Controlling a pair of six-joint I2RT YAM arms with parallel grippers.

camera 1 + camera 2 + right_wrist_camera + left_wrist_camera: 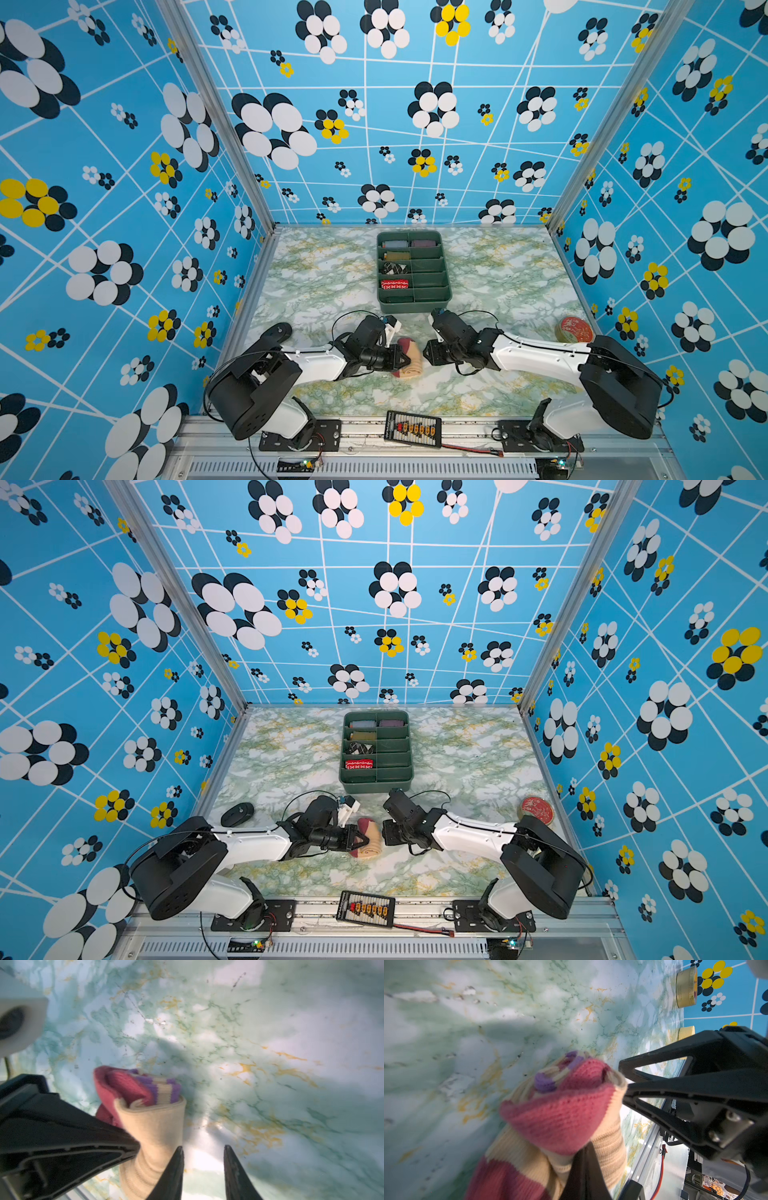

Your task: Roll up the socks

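Left claw [402,360] closed, seemingly pinching socks [412,365]

The socks [409,360] lie on the tabletop [498,270] near its front middle; take them as the centre of the dial. The divided tray [448,296] stands behind them at 12 o'clock, apart from them, with stored rolls [394,284] mostly in its left column of compartments. The left gripper [399,360] is at 9 o'clock, clamped on the socks. The right gripper [427,356] is just beside them at 3 o'clock, its jaws apart. A round tin [573,330] sits far out toward 2 o'clock by the right wall, and a computer mouse sits toward 10 o'clock near the left edge.
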